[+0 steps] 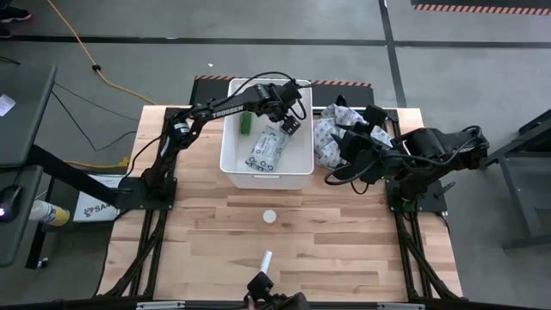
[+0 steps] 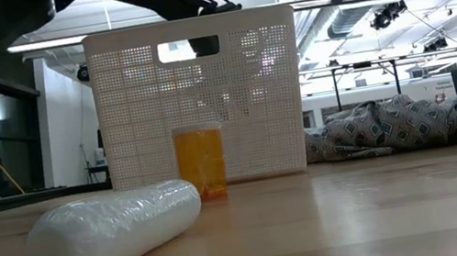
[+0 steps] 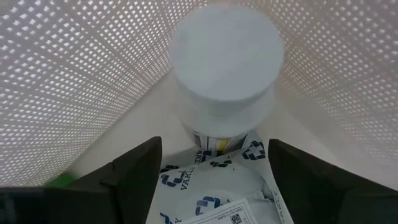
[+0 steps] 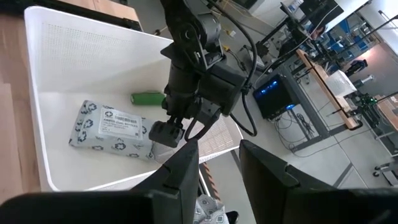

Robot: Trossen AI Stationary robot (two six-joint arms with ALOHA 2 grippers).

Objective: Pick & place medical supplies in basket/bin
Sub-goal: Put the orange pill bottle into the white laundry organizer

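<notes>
The bin [image 1: 231,159] holds a wipes packet [image 1: 265,149], green cylinder [image 1: 245,123] and white bottle [image 3: 225,68].

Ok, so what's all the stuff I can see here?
bin: 1, white, back of the table
wipes packet: 1, white and blue, lying in the bin
green cylinder: 1, in the bin
white bottle: 1, in a bin corner
amber bottle: 1, white cap, on the table in front of the bin
tube: 1, white, lying near the table's front edge
cloth: 1, grey patterned, right of the bin
left hand: open, over the bin
right hand: beside the cloth
</notes>
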